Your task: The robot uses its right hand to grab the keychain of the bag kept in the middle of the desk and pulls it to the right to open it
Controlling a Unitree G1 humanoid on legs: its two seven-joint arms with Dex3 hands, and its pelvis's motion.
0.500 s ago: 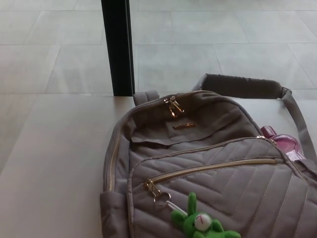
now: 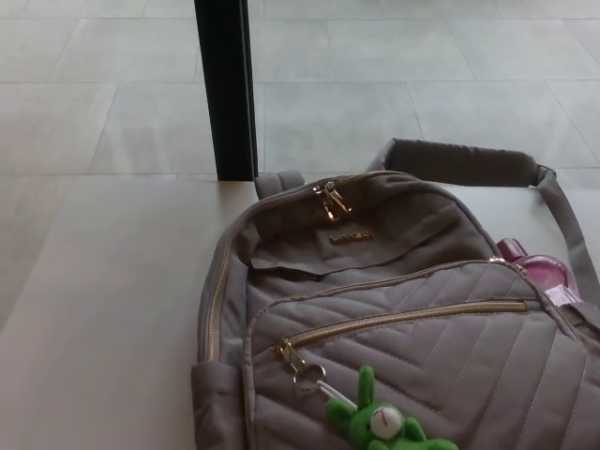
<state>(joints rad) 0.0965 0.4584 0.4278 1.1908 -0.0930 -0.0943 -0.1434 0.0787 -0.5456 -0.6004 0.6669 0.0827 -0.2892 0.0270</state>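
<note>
No robot hand shows, so neither one's state can be told. On the tabletop [image 2: 103, 309] lies a grey bag [image 2: 394, 319], its front zip [image 2: 403, 317] closed, the green keychain [image 2: 380, 422] hanging near. Reaching has not begun; next, the right hand must grasp it. The camera has shifted slightly.

Whole view shifted slightly, seemingly camera, bag [image 2: 394, 309] unmoved

The bag [image 2: 394, 309] is cut by the right and bottom edges; the green toy [image 2: 380, 422] loses its lower part there.
</note>
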